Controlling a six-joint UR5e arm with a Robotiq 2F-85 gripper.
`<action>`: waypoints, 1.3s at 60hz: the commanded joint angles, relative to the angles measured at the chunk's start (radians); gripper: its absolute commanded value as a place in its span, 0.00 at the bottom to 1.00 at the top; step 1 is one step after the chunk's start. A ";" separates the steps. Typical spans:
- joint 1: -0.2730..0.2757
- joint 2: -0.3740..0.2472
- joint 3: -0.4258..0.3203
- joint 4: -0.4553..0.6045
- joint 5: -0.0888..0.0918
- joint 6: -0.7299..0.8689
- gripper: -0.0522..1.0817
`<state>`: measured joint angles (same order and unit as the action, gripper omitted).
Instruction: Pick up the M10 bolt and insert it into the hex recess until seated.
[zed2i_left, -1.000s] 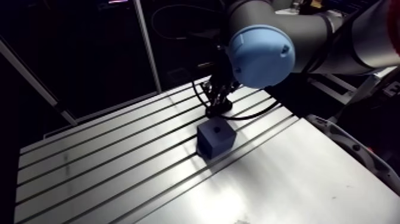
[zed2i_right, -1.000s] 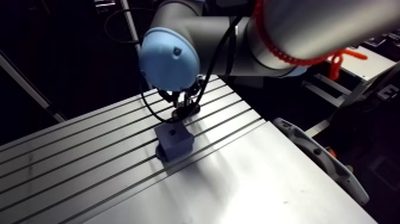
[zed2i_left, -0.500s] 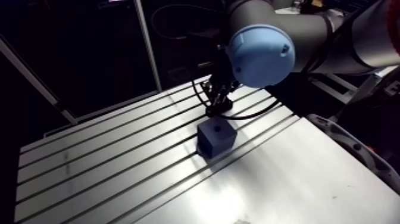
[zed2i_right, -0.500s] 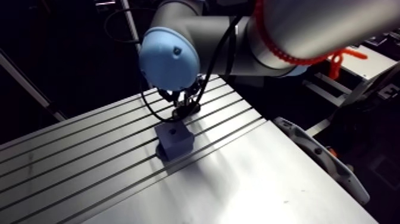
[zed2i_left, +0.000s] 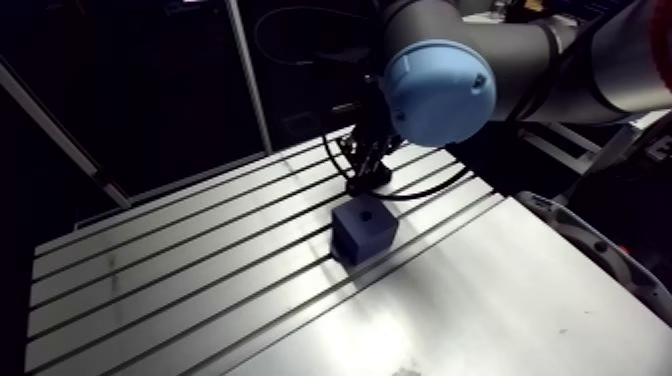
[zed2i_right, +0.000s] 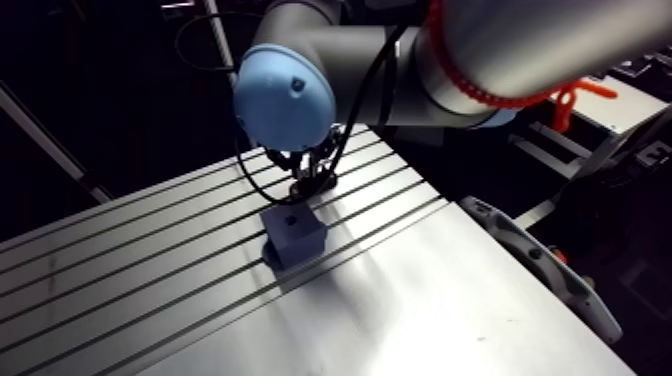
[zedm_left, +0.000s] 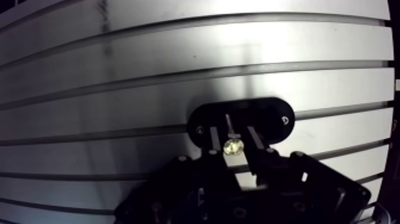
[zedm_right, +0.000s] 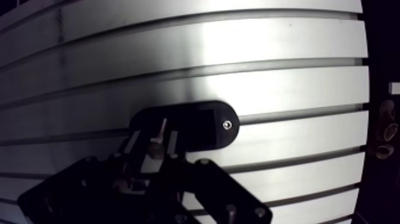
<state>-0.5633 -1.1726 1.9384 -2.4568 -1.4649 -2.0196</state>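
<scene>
M10 bolt (zedm_left: 233, 146) sits in black holder (zedm_left: 271, 119) on surface (zedm_left: 149, 47), between pincer (zedm_left: 233, 130) tips, which are narrowly apart w/ nothing held yet. Prob. stiff, slick steel, so grip across 2 head flats.

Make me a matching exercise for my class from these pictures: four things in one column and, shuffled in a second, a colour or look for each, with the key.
Things:
1 block
2 bolt
3 holder plate
4 table

Descriptions:
A silver, slotted
B black, oval
C dark blue, hole on top
D shiny, at the gripper

Pairs: 1-C, 2-D, 3-B, 4-A.
</scene>
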 joint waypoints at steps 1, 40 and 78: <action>0.000 0.000 0.000 0.000 0.001 0.000 0.62; -0.001 0.000 0.000 0.000 0.001 -0.002 0.64; 0.000 0.000 0.000 0.000 0.001 -0.002 0.69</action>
<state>-0.5648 -1.1727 1.9376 -2.4568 -1.4641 -2.0211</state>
